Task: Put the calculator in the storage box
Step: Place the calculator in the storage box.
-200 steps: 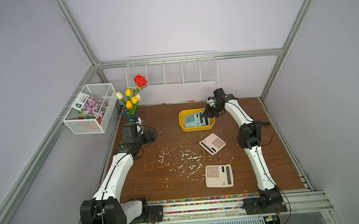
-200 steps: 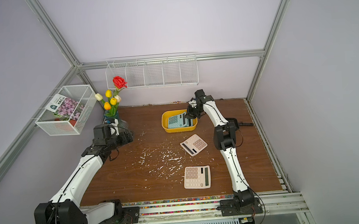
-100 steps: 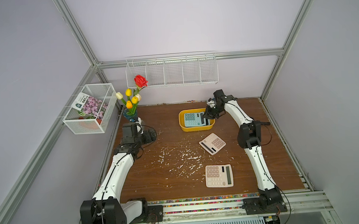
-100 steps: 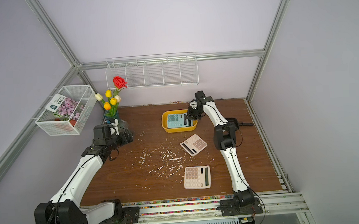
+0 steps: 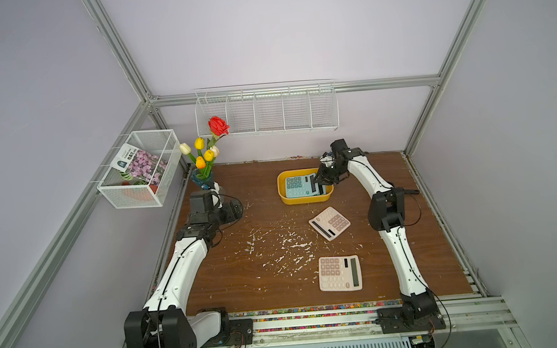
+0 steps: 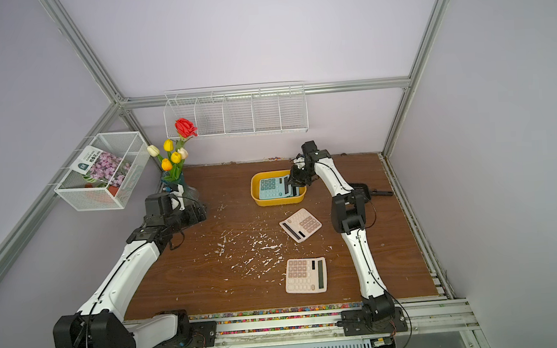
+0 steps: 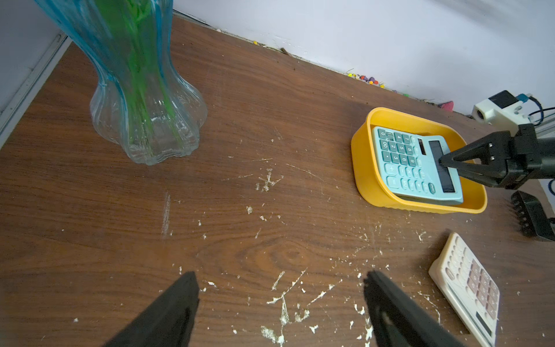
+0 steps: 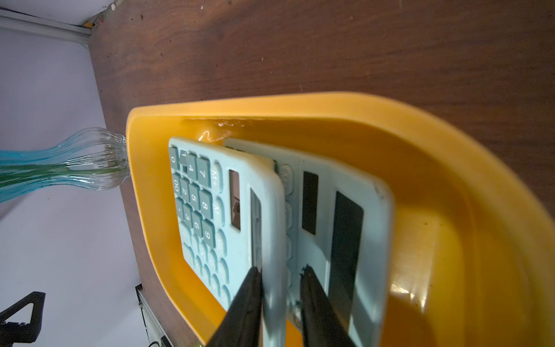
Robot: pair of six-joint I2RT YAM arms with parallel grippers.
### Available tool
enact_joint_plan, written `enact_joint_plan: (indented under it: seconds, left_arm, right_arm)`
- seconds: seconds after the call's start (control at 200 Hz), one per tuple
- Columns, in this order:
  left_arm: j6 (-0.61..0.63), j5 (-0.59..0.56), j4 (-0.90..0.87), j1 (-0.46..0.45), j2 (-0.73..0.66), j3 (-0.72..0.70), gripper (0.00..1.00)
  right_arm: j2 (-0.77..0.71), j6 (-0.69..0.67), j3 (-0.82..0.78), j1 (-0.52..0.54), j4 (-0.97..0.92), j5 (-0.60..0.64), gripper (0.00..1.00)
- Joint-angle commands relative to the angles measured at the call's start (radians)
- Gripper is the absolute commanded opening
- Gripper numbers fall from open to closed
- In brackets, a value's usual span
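Calculator, pale blue: inside the storage box, propped at a tilt on a second blue calculator that lies flat on the box floor.

Wooden table: carries the box toward its far edge.

Right arm: reaches over the box rim from the robot's right. Left arm: well apart from the box, beside a glass vase.

Pinkish calculator: outside the box, near it on the robot's side. Second pinkish calculator: farther off the same way. Both are likely due in the box.

Right gripper: down in the box, jaws narrow, straddling the tilted unit's display-end edge. One finger lies against the face; the other seems just clear of the back. Reads as slack, not clamped.

Left gripper: jaws wide, nothing between them, well away from the box.

White scraps: scattered on the wood between box and robot.

Handling, my guess: light, stiff plastic slab; smooth shell, likely slippery; display the weak spot. Best pinched across the thin edge, off the display and keys. Propped like this, it may slide once freed.
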Motion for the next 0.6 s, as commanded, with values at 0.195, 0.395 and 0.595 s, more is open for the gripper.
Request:
enact_joint_plan:
  seconds: [0.195, 0.395, 0.595]
  left_arm:
    - [0.008, 0.013, 0.014, 0.007, 0.002, 0.001, 0.9]
    - [0.008, 0.011, 0.014, 0.007, -0.004, 0.0, 0.9]
    - [0.008, 0.009, 0.014, 0.007, -0.009, -0.002, 0.9]
  right_arm:
    - [-0.047, 0.02, 0.0, 0.011, 0.018, 0.002, 0.27]
    - [-0.048, 0.029, 0.013, 0.022, 0.019, -0.001, 0.27]
    - [-0.063, 0.027, 0.012, 0.029, 0.006, 0.032, 0.31]
